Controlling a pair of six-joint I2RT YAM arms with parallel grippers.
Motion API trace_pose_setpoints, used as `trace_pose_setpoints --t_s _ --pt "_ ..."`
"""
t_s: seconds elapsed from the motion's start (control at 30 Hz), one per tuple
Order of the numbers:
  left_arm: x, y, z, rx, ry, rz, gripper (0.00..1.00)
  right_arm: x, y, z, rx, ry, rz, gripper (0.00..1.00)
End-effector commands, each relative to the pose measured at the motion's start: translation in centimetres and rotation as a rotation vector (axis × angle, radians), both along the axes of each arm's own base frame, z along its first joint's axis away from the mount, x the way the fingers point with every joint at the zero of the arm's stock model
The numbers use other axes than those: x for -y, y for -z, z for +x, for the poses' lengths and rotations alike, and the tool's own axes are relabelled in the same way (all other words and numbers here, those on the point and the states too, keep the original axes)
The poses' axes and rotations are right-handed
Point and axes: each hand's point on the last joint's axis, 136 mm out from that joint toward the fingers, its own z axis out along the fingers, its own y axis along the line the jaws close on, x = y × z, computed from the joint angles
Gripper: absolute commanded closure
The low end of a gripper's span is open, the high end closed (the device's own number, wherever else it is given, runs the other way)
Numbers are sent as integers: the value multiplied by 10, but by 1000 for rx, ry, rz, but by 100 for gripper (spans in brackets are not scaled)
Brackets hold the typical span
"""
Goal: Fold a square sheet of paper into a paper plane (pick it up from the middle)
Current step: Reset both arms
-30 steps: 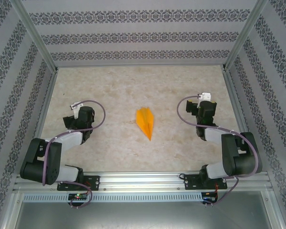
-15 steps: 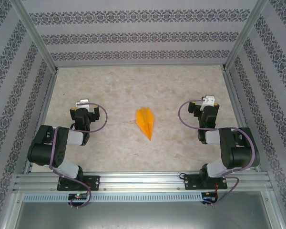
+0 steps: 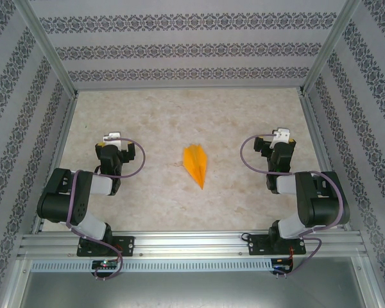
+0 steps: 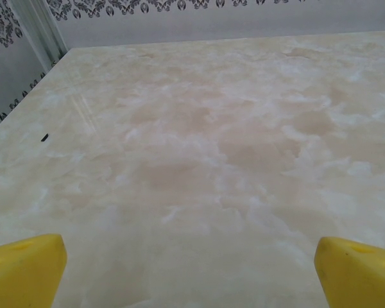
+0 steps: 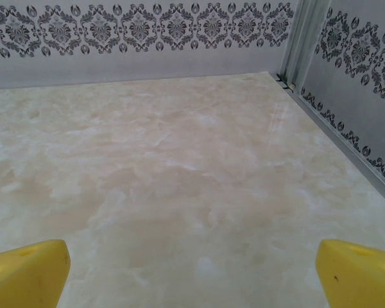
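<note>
Left arm (image 3: 70,199) folded back | right arm (image 3: 317,199) shifted slightly | paper plane (image 3: 196,165) unmoved

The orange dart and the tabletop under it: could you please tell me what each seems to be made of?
The paper plane looks like thin matte orange-yellow paper, going by its sharp creases and flat pointed shape. The table looks smooth, with a beige marbled pattern; stone or printed laminate, I cannot tell.
</note>
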Motion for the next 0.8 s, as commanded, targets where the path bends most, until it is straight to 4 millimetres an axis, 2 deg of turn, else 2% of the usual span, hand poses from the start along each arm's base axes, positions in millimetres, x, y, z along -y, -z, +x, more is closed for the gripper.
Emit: trace_pose_setpoints --t_s 0.0,0.77 --pt "2 -18 8 66 19 8 0 0 -16 5 57 11 10 2" --pt "8 -17 9 56 56 3 0 0 -16 5 56 10 10 2"
